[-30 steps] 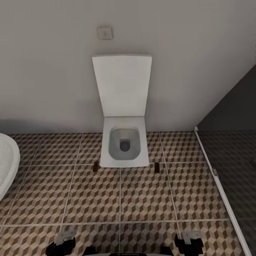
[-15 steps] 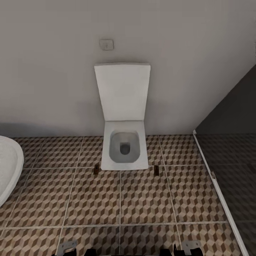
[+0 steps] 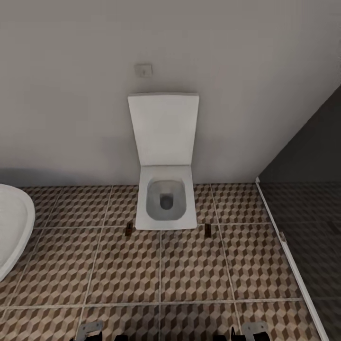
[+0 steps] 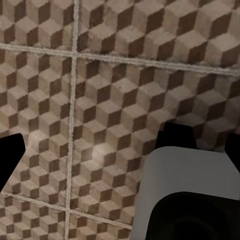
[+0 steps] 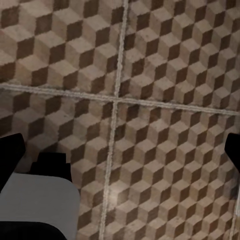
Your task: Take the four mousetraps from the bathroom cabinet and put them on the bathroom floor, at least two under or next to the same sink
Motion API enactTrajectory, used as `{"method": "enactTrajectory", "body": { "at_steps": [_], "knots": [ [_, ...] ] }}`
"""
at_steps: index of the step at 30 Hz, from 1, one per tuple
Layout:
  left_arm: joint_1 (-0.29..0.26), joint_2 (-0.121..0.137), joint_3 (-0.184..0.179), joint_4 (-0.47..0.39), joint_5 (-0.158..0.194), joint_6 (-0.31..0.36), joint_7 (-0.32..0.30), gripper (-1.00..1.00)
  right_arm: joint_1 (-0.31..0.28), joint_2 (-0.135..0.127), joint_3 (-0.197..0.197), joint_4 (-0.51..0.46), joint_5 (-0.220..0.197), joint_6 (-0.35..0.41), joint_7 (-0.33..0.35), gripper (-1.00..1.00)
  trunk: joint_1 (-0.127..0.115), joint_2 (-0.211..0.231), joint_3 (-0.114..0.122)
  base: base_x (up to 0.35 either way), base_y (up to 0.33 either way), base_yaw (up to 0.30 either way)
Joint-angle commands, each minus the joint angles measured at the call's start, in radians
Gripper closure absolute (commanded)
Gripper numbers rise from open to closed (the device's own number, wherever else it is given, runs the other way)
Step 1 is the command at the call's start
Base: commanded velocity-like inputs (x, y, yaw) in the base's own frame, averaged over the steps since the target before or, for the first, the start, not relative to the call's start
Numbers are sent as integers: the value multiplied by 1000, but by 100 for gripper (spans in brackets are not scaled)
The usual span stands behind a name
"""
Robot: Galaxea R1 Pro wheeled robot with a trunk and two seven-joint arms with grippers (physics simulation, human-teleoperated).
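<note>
Glossy cube-patterned bathroom floor (image 3: 189, 265); smooth white toilet (image 3: 166, 203)

This is a bathroom in a home. A white square-edged toilet (image 3: 166, 201) with its flat lid raised stands against a plain pale grey wall (image 3: 71, 94), below a small square flush plate (image 3: 143, 70). The floor of glossy square tiles with a brown, beige and white cube pattern (image 3: 194, 265) meets a dark grey shower area (image 3: 312, 227) behind a thin white threshold. The rounded rim of a white oval sink (image 3: 12, 227) shows at the left.
</note>
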Motion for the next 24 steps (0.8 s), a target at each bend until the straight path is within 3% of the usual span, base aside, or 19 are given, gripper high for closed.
{"method": "enactTrajectory", "body": {
  "at_steps": [1, 24],
  "knots": [
    [0, 0, 0, 0, 0, 0, 0, -100, 0, 0, 0, 0, 0, 0, 0, -100, 0, 0, 2, 0, 0, 0],
    [0, -2, 0, -2, 0, 0, 0, -100, 0, 0, 0, 0, 1, 0, 0, -100, -80, 147, 104, 0, 0, 0]
  ]
}}
